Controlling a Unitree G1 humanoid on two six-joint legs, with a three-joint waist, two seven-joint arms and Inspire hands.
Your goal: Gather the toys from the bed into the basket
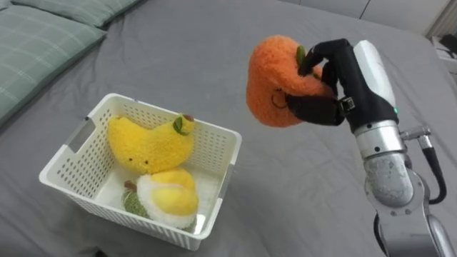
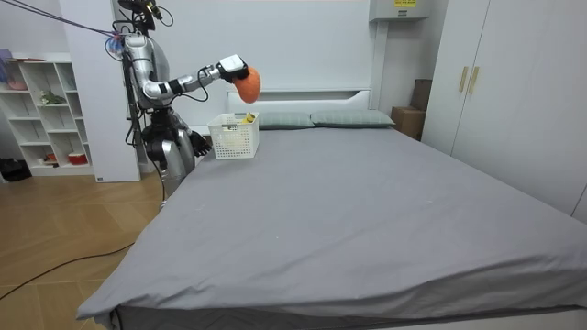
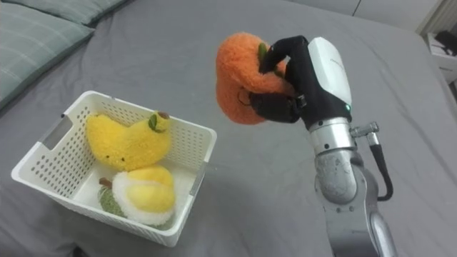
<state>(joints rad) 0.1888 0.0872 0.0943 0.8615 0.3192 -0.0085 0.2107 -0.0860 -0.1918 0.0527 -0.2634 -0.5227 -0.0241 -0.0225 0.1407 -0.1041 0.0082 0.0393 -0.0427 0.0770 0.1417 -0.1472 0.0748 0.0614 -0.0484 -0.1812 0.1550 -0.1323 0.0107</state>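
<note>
My right hand point(image 1: 335, 78) is curled tight round the fuzzy orange plush toy point(image 1: 275, 86), held up in the air beside the white plastic basket point(image 1: 214, 153). This is the carrying step. Next I think I must get it above the basket and let go.

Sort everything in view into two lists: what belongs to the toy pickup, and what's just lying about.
Job: orange plush toy, gripped in the right hand; white basket; yellow plush toy and yellow-and-white plush toy inside it; bed.
Just there: pillows; white shelf unit; wardrobe.
</note>
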